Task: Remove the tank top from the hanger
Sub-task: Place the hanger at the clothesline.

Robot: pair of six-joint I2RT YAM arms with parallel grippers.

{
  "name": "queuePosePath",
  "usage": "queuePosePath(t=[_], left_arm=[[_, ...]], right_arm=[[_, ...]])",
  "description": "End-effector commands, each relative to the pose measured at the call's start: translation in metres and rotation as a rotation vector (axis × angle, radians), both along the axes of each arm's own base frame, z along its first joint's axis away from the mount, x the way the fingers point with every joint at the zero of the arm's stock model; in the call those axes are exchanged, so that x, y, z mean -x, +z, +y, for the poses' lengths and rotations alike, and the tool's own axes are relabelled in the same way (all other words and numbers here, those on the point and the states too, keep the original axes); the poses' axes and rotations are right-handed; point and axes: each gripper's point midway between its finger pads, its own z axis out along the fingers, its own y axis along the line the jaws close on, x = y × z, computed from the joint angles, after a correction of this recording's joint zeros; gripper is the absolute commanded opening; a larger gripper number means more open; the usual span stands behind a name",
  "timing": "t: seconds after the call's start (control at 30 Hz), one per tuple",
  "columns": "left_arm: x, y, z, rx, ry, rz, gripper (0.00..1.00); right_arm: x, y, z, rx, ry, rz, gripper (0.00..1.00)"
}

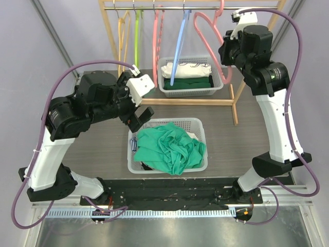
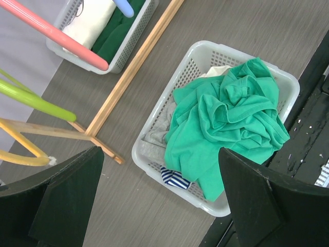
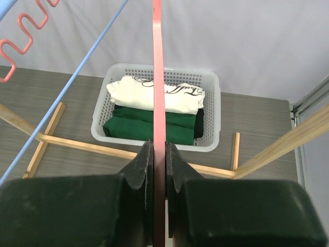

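Up by wooden rack, right gripper clamped tight on pink hanger. Far basket of folded clothes sat below it. Left gripper hung with jaws wide apart above near basket on table. Green tank top lay crumpled in near basket, atop other clothes.

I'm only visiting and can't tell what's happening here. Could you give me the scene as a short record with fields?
Right gripper: shut on a bare pink hanger, held high
Left gripper: open, empty, above the near basket
Green top: crumpled in the near basket, on no hanger
Far basket: folded white shirt and dark green clothes
Rack: wooden, holds a blue hanger and others
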Motion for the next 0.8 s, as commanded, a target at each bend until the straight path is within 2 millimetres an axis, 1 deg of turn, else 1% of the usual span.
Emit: queuePosePath(t=[0.0,0.03,0.1,0.13,0.17,0.2,0.23,0.27,0.3,0.33,0.37,0.4,0.47,0.5,0.53,0.6,0.63,0.7,0.73,0.77], left_arm=[[0.002,0.012,-0.001,0.037,-0.011,-0.016,1.0],[0.001,0.011,-0.001,0.035,-0.01,-0.016,1.0],[0.002,0.011,0.0,0.034,-0.01,-0.015,1.0],[0.002,0.01,0.0,0.032,-0.01,-0.015,1.0],[0.001,0.01,0.0,0.034,-0.008,-0.015,1.0],[0.001,0.011,0.0,0.031,-0.01,-0.018,1.0],[0.001,0.01,0.0,0.029,-0.008,-0.018,1.0],[0.001,0.01,0.001,0.027,-0.007,-0.019,1.0],[0.0,0.01,0.001,0.027,-0.008,-0.021,1.0],[0.0,0.01,0.001,0.025,-0.007,-0.021,1.0],[0.0,0.01,0.0,0.027,-0.01,-0.021,1.0],[0.0,0.009,0.0,0.024,-0.01,-0.019,1.0],[-0.001,0.009,-0.001,0.023,-0.01,-0.018,1.0],[-0.001,0.008,-0.001,0.02,-0.01,-0.017,1.0],[-0.001,0.009,0.0,0.021,-0.008,-0.021,1.0],[-0.002,0.008,0.0,0.015,-0.004,-0.023,1.0],[-0.002,0.008,0.001,0.014,-0.005,-0.024,1.0],[-0.002,0.008,0.001,0.014,-0.005,-0.024,1.0],[-0.002,0.008,0.001,0.011,-0.005,-0.025,1.0],[-0.003,0.008,0.001,0.011,-0.003,-0.025,1.0]], right_arm=[[0.007,-0.005,-0.004,0.012,-0.008,0.009,0.01],[0.006,-0.01,-0.004,0.012,-0.012,0.016,0.01],[0.008,-0.012,-0.006,0.011,-0.018,0.021,0.01],[0.008,-0.02,-0.006,0.014,-0.023,0.036,0.01],[0.011,-0.021,-0.007,0.007,-0.028,0.037,0.01],[0.013,-0.023,-0.009,0.006,-0.032,0.04,0.11],[0.013,-0.036,-0.009,0.014,-0.036,0.068,0.21],[0.013,-0.041,-0.011,0.011,-0.052,0.075,0.31],[0.02,-0.038,-0.015,0.006,-0.058,0.064,0.55],[0.019,-0.046,-0.016,0.013,-0.064,0.076,0.65],[0.023,-0.045,-0.019,0.01,-0.072,0.068,0.72],[0.029,-0.036,-0.025,0.003,-0.09,0.038,0.78],[0.037,-0.031,-0.032,-0.004,-0.117,0.02,0.89],[0.041,-0.026,-0.036,-0.009,-0.131,0.006,1.0],[0.051,-0.016,-0.04,-0.023,-0.133,-0.024,1.0],[0.064,-0.003,-0.045,-0.046,-0.13,-0.06,1.0],[0.076,0.009,-0.048,-0.066,-0.123,-0.091,1.0],[0.09,0.016,-0.048,-0.087,-0.101,-0.101,1.0],[0.097,0.019,-0.045,-0.104,-0.071,-0.103,1.0],[0.109,0.023,-0.046,-0.117,-0.051,-0.113,1.0]])
